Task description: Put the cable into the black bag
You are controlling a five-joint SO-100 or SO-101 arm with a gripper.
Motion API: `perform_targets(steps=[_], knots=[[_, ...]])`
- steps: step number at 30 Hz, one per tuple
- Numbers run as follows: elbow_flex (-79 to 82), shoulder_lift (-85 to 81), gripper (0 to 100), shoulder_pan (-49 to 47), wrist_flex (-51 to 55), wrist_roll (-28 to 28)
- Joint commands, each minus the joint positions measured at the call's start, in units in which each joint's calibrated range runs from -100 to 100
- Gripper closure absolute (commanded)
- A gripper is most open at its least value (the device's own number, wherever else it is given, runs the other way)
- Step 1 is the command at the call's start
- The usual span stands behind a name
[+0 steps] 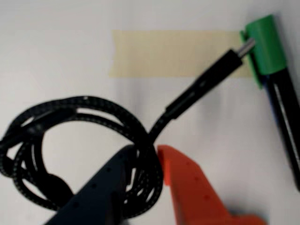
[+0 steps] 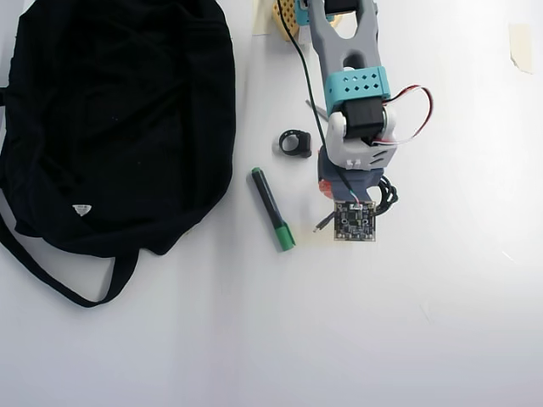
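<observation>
The black braided cable (image 1: 93,105) is held coiled above the white table in the wrist view. Its plug end (image 1: 213,72) reaches up and right across a strip of beige tape (image 1: 173,54), almost to the green cap of a marker (image 1: 267,44). My gripper (image 1: 146,152) has a dark blue finger (image 1: 108,187) and an orange finger (image 1: 192,187), closed around strands of the coil. In the overhead view the black bag (image 2: 119,119) lies flat at the far left, well apart from the gripper (image 2: 348,199), which is mostly hidden under the wrist camera board. A bit of cable (image 2: 388,197) shows beside it.
A black marker with a green cap (image 2: 271,208) lies between bag and gripper. A small black ring-shaped object (image 2: 295,144) sits left of the arm (image 2: 352,85). A piece of tape (image 2: 519,47) is at the top right.
</observation>
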Motion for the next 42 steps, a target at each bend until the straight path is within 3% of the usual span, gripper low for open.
perform_targets(steps=[1,5,12,19,42], knots=[[-3.13,-2.54,98,0.54,2.35,0.25],[-5.11,-2.87,98,0.61,2.87,0.25],[-18.05,-8.35,98,2.11,14.93,2.61],[-24.25,-8.60,98,4.50,16.13,3.30],[-28.92,-7.36,98,33.52,19.84,3.30]])
